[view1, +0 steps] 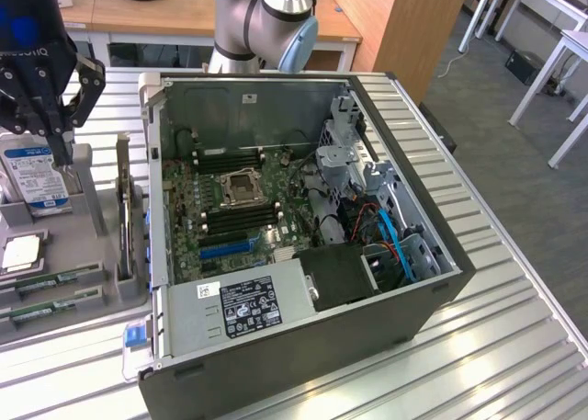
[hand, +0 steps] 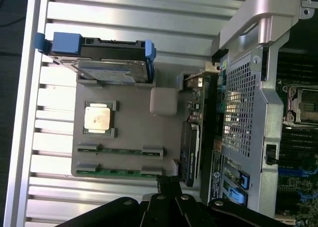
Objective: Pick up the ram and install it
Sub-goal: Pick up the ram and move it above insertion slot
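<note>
Gripper (view1: 62,158) pinched shut, holding nothing, hovering above the grey parts tray (view1: 101,296). The ram (view1: 57,278) sits in that tray, below the fingertips, untouched. Off to the gripper's side, the motherboard (view1: 230,209) waits; I'd judge pickup and install both remain.

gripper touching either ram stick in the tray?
Apart. Exterior view: the gripper hangs up by the hard drive, and a stretch of tray with the CPU in it separates it from both ram sticks.
</note>
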Robot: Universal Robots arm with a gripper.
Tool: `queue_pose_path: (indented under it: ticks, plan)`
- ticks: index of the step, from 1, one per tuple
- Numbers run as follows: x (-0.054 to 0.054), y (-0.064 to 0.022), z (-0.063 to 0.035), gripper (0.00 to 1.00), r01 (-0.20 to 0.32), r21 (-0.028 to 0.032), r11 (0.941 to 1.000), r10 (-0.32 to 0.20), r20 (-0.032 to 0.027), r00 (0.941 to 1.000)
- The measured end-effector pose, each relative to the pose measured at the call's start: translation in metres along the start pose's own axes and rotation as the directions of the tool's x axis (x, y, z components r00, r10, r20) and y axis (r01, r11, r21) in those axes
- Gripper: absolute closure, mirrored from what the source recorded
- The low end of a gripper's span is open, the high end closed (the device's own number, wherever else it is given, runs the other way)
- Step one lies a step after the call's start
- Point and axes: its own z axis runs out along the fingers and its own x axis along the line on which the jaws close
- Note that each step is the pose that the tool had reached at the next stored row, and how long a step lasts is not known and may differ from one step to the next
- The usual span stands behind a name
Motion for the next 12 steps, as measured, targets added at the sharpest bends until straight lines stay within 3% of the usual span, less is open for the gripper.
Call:
queue_pose_path:
  ticks: [6,12]
  plan:
    - [-0.0062,-0.0004,0.0,0.89,0.006,0.0,1.0,-0.006,-0.0008,1.0]
    - [-0.0092,-0.0006,0.0005,0.89,0.069,-0.0018,0.9976,-0.069,-0.0057,0.9976]
